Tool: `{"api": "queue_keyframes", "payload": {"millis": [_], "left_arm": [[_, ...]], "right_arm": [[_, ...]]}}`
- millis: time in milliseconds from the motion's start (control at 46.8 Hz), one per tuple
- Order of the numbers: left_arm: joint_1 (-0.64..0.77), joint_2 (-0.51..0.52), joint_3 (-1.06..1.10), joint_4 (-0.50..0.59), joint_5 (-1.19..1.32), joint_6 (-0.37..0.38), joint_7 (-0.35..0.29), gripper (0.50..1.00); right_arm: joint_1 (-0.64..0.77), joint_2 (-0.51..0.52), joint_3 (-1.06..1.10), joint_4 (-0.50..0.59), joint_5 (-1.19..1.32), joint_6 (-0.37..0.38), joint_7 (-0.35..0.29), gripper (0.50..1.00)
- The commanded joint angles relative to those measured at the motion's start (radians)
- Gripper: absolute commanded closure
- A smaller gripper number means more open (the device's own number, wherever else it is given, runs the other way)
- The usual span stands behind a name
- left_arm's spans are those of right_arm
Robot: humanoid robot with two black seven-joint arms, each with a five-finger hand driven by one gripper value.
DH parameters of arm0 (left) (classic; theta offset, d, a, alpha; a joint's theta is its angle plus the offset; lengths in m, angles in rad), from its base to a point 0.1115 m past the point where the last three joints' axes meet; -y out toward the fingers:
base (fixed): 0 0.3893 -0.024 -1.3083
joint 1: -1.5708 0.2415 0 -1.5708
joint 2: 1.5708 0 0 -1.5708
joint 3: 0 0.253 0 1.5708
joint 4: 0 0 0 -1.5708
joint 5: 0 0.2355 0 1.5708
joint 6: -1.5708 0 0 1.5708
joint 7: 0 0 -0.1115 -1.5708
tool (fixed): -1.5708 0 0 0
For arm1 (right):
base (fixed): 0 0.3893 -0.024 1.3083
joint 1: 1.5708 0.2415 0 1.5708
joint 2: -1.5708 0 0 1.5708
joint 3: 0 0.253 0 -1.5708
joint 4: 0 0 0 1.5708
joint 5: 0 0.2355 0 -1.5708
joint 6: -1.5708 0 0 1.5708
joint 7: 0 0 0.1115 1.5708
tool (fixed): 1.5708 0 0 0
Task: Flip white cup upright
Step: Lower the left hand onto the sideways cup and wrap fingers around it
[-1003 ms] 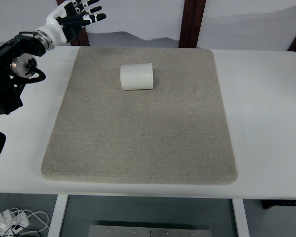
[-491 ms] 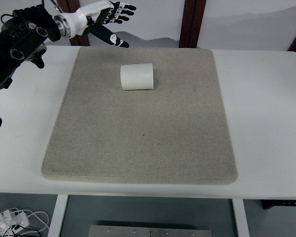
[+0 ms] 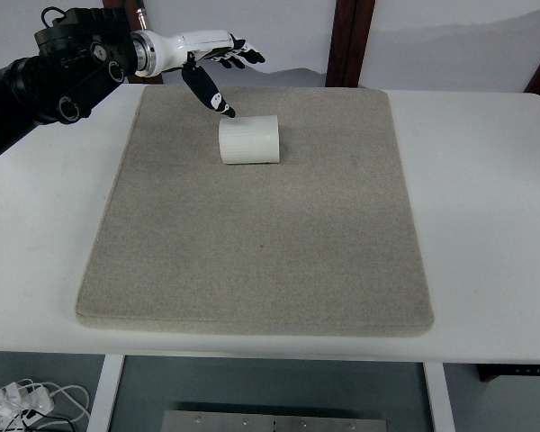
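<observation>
Since the earlier frame the left robot hand (image 3: 218,67) has swung rightward along the far edge of the mat (image 3: 252,252) and now hovers just beyond the white cup (image 3: 249,139), fingers spread and holding nothing, thumb pointing down toward it. The white cup lies on its side on the far part of the mat, untouched. This looks like the approach step; next the hand must descend and close around the cup before tipping it upright.

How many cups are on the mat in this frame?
1. The cup lies on its side near the far edge of the mat, left of centre, just below the open left hand. Nothing on the mat could hide another.
</observation>
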Motion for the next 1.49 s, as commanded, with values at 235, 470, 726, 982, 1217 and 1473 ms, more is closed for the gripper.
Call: {"api": "queue_keyframes", "payload": {"millis": [235, 470, 726, 982, 1217, 1473], "left_arm": [[0.009, -0.041, 0.052, 0.000, 0.003, -0.002, 0.010, 0.514], [0.023, -0.060, 0.052, 0.006, -0.011, 0.004, 0.062, 0.514], [0.048, -0.096, 0.049, 0.023, -0.015, 0.039, 0.096, 0.512], [0.081, -0.138, 0.044, 0.086, -0.017, 0.056, 0.098, 0.527], [0.086, -0.138, 0.047, 0.087, -0.015, 0.079, 0.096, 0.531], [0.092, -0.155, 0.052, 0.089, -0.011, 0.087, 0.096, 0.546]], "right_arm": [[0.000, 0.000, 0.001, 0.000, 0.000, 0.000, 0.000, 0.548], [0.000, 0.000, -0.001, 0.000, 0.000, 0.000, 0.001, 0.548], [0.000, 0.000, -0.001, 0.000, 0.000, 0.000, 0.000, 0.548], [0.000, 0.000, -0.001, 0.000, 0.000, 0.000, 0.000, 0.548], [0.000, 0.000, 0.001, 0.000, 0.000, 0.000, 0.000, 0.548], [0.000, 0.000, 0.001, 0.000, 0.000, 0.000, 0.000, 0.548]]}}
